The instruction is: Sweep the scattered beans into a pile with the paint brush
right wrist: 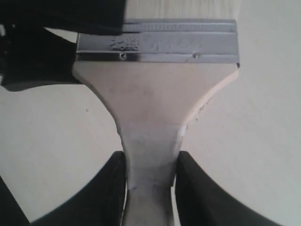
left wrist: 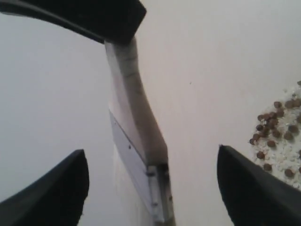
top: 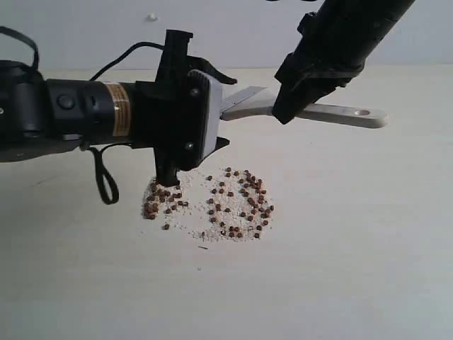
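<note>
Nearest and bulkiest, the left arm (top: 71, 117) reaches in from the side. Its left gripper (left wrist: 150, 149) is spread wide, and the brush head sits between the fingers (left wrist: 56, 188), touching neither. Under everything lies the pale table (top: 368, 255). From above, the right gripper (top: 301, 95) is clamped on the narrow neck of the paint brush (top: 343, 113), which hangs level off the table, behind the beans (top: 237, 205). These lie in a loose patch among whitish grains (top: 195, 216).

To sweep well, I judge, the bristles (right wrist: 183, 7) should tip down, land outside the patch and draw inward in short strokes. The left gripper stands in the way. Its lower end looks close to the patch's left cluster but hangs well clear of it, and its cable loop (top: 106, 185) dangles near.
</note>
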Available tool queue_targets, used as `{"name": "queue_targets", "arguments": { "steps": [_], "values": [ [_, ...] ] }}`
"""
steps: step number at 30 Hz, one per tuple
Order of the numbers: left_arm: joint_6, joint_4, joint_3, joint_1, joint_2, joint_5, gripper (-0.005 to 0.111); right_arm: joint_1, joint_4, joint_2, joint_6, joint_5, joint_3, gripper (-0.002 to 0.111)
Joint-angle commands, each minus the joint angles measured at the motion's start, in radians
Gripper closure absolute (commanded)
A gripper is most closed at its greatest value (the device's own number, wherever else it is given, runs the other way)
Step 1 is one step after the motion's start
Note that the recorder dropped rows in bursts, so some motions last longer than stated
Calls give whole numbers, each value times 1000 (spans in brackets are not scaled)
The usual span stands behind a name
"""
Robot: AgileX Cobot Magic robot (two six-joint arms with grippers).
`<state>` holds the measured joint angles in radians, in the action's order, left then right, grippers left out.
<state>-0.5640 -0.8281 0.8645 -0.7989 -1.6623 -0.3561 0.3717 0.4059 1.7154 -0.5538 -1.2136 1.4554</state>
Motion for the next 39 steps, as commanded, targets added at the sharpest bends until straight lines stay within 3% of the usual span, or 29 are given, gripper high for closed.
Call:
{"name": "queue_targets", "arguments": {
  "steps": [1, 7, 15, 24, 28, 31, 37, 39],
  "values": [
    [-17, 108, 88, -14, -57, 75, 35, -1, 59, -3, 0, 14, 9, 108],
    [-39, 110, 164, -14, -116, 75, 37, -1, 66, -3, 4, 15, 9, 108],
    [-24, 110, 177, -16, -128, 89, 83, -1, 58, -3, 6, 33, 9, 108],
    [-15, 110, 177, -20, -128, 91, 88, -1, 30, -3, 27, 69, 9, 108],
    [96, 110, 177, -20, -128, 91, 107, -1, 30, -3, 27, 91, 9, 108],
    [166, 110, 177, -20, -128, 96, 107, -1, 30, -9, 25, 147, 9, 95],
    [207, 110, 177, 0, -128, 145, 107, -1, 28, -69, 3, 380, 9, 47],
    [242, 110, 177, 20, -130, 149, 107, -1, 25, -92, 3, 464, 9, 39]
  ]
}}
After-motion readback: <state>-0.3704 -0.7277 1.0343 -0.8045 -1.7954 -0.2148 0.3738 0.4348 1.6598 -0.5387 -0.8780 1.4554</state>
